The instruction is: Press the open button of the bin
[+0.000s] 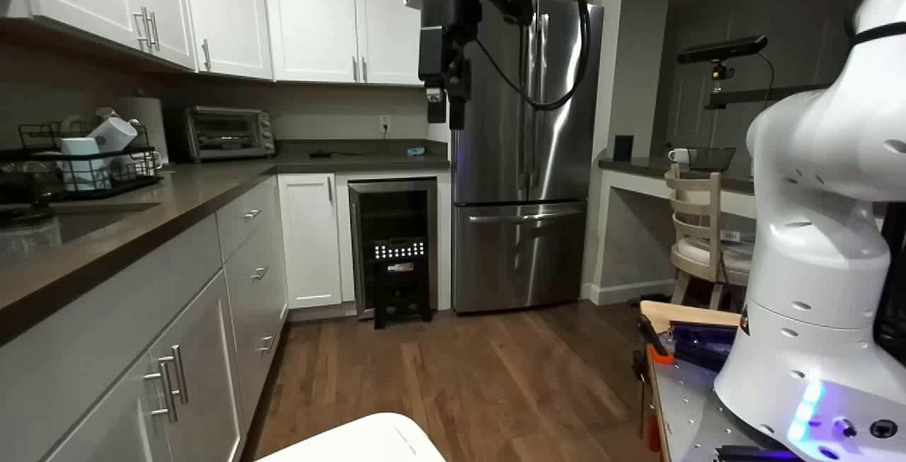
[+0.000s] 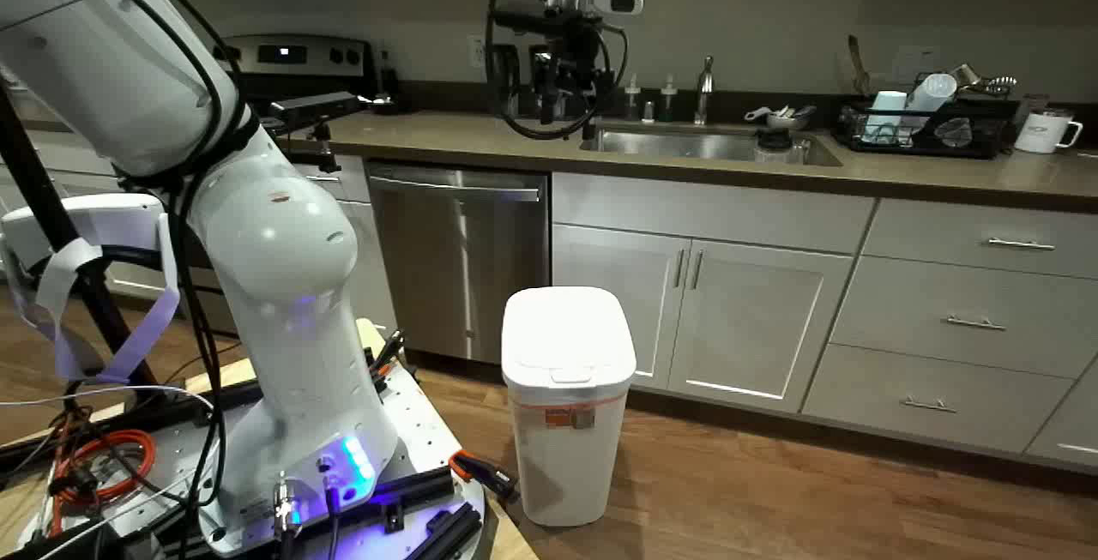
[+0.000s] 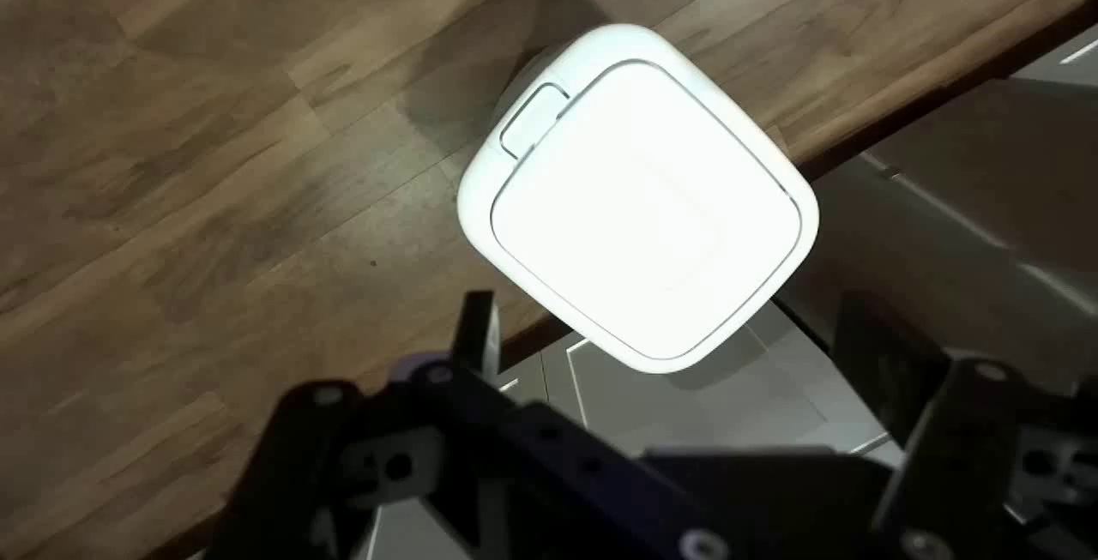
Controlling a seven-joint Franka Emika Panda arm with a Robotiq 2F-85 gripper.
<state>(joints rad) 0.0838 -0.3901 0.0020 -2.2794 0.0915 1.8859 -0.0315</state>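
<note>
The bin stands upright on the floor, near the table and in front of the cabinets. Its lid is down, and the button (a small outlined tab) sits along one edge of the top. Higher up, apart from the bin, hangs the gripper, its fingers spread wide in the wrist view. The arm is mounted on the table. A sink and a rack share the counter behind the bin; in an exterior view, a fridge stands at the back
</note>
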